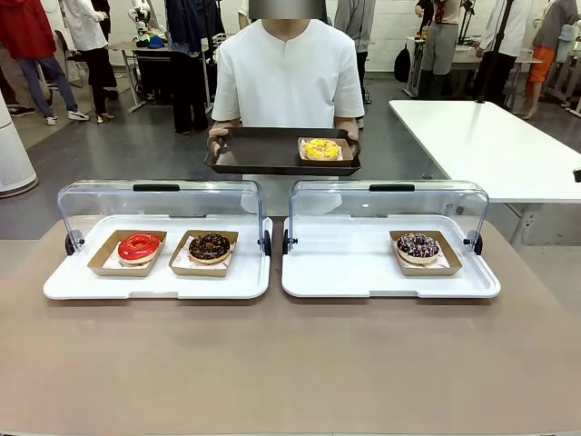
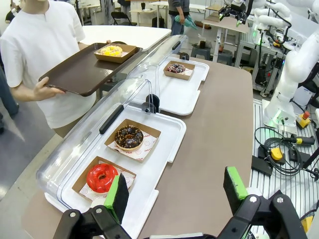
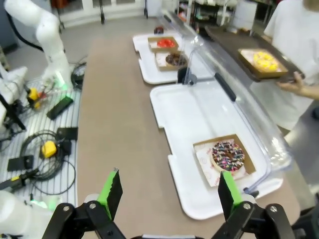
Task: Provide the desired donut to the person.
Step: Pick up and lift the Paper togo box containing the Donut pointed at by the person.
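Note:
The person (image 1: 288,73) in a white short-sleeved shirt stands at the far side, holding a dark brown tray (image 1: 263,154) with both hands. A yellow donut (image 1: 321,149) in a cardboard box lies on that tray. On the left white tray (image 1: 154,282) sit a red donut (image 1: 138,246) and a chocolate donut (image 1: 210,246), each in its own box. A sprinkled chocolate donut (image 1: 418,245) sits on the right white tray (image 1: 363,272). My left gripper (image 2: 174,191) is open above the table's near edge. My right gripper (image 3: 167,191) is open too, holding nothing.
Both white trays have clear lids (image 1: 163,195) standing open at the back. A white table (image 1: 490,145) stands at the far right. Cables and devices (image 3: 45,149) lie on the slotted metal base beside the table. Bystanders move in the background.

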You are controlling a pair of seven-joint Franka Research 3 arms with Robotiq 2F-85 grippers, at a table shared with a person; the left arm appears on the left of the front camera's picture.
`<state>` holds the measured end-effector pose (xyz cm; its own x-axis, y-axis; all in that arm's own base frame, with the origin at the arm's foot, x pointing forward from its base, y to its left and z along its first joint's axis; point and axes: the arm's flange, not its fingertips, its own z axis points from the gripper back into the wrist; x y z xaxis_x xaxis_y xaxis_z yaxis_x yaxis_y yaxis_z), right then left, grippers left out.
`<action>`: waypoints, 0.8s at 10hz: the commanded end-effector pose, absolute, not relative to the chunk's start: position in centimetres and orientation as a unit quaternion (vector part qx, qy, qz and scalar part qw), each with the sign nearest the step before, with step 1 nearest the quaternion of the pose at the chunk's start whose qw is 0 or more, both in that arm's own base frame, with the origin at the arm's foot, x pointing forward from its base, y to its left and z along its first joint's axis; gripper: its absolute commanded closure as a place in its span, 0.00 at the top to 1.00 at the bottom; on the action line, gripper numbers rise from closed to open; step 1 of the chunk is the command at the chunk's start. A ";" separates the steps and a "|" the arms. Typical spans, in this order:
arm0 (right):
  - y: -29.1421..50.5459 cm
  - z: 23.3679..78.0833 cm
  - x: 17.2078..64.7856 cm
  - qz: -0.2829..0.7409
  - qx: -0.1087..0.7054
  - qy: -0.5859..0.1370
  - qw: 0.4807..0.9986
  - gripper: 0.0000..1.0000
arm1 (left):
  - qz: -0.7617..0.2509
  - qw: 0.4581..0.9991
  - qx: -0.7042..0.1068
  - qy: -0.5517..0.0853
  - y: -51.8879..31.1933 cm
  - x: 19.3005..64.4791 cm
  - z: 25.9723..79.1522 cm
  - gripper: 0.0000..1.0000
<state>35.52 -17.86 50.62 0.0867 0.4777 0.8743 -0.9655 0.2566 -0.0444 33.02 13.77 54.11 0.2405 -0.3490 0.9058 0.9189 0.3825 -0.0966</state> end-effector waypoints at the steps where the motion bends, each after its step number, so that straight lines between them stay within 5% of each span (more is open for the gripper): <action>1: -19.5 49.9 35.8 0.516 0.317 -0.441 0.663 1.00 | -0.448 0.704 -0.336 -0.437 13.9 33.0 54.2 1.00; 8: -20.6 49.0 34.7 0.537 0.289 -0.468 0.640 1.00 | -0.448 0.704 -0.336 -0.437 13.9 33.0 54.2 1.00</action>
<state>34.61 -20.73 49.11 0.0014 0.3796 0.9251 -0.9580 0.2658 -0.1076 33.02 13.78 54.11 0.2405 -0.3489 0.9058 0.9189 0.3825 -0.0966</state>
